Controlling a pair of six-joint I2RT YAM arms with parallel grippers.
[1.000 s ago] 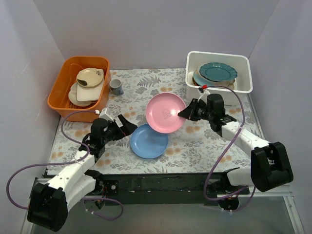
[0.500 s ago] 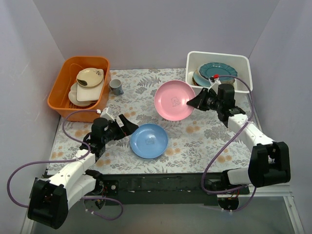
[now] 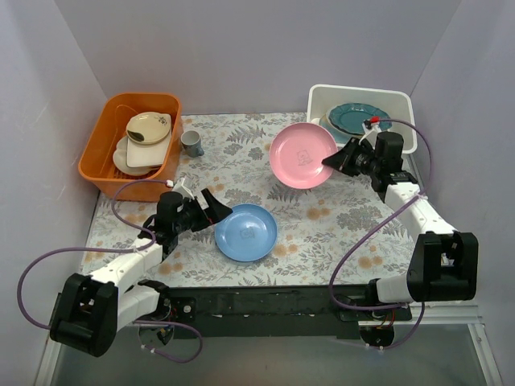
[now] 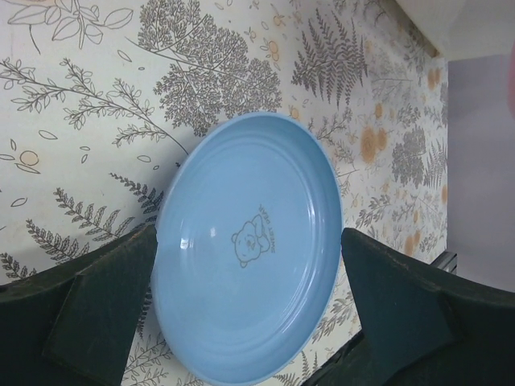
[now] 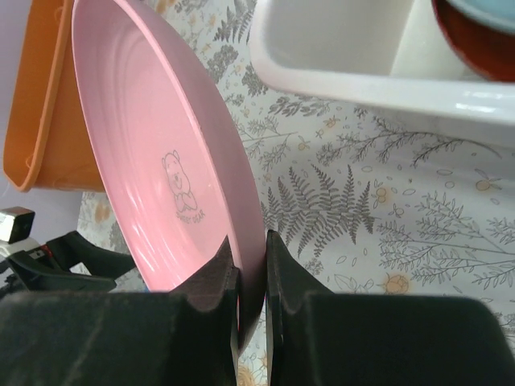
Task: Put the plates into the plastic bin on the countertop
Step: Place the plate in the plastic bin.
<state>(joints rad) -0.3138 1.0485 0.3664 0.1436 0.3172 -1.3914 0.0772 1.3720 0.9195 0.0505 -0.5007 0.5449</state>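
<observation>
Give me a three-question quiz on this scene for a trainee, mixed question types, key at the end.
1. True or false: the right gripper is shut on the rim of the pink plate.
2. The blue plate is: A) stacked on the pink plate, B) flat on the countertop, C) held in the air.
3. Fill in: the top plate in the white bin is ___ in colour.
Key: 1 true; 2 B; 3 teal.

A bear outline is printed on the pink plate (image 3: pixel 302 156) and on the light blue plate (image 4: pixel 249 257). A teal plate (image 3: pixel 358 119) is seen in the white bin (image 3: pixel 358 90). The countertop (image 3: pixel 241 145) is patterned with grey ferns and orange blooms.
</observation>
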